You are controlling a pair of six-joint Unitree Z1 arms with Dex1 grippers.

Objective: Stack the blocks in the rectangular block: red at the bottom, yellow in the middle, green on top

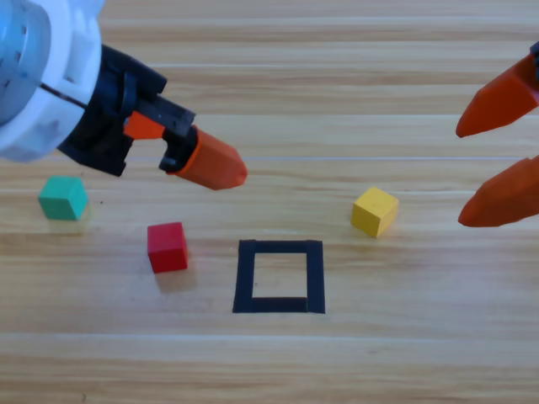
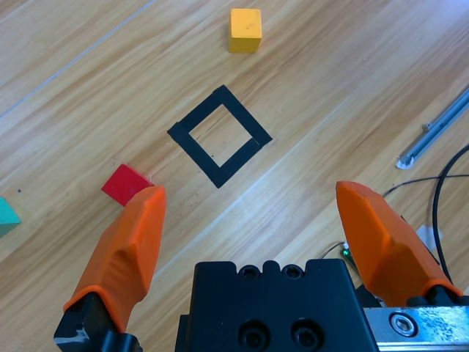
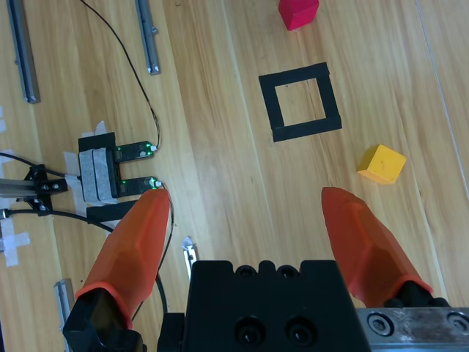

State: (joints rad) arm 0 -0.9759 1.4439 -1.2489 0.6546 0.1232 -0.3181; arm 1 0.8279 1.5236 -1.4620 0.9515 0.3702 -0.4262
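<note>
Red cube (image 1: 167, 247) sits left of the black tape square (image 1: 280, 276), yellow cube (image 1: 375, 211) to its upper right, green cube (image 1: 63, 198) far left, all apart; left gripper (image 2: 249, 224) hovers spread wide, holding nothing; right gripper (image 3: 245, 224) waits equally wide at the right edge

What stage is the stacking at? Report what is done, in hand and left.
Done: nothing; the tape square holds no cube. In hand: nothing gripped. The left gripper hangs open above the table near the red cube; the right gripper waits open at the right edge. Left: red, then the yellow cube, then the green cube, all apart on the table.
</note>
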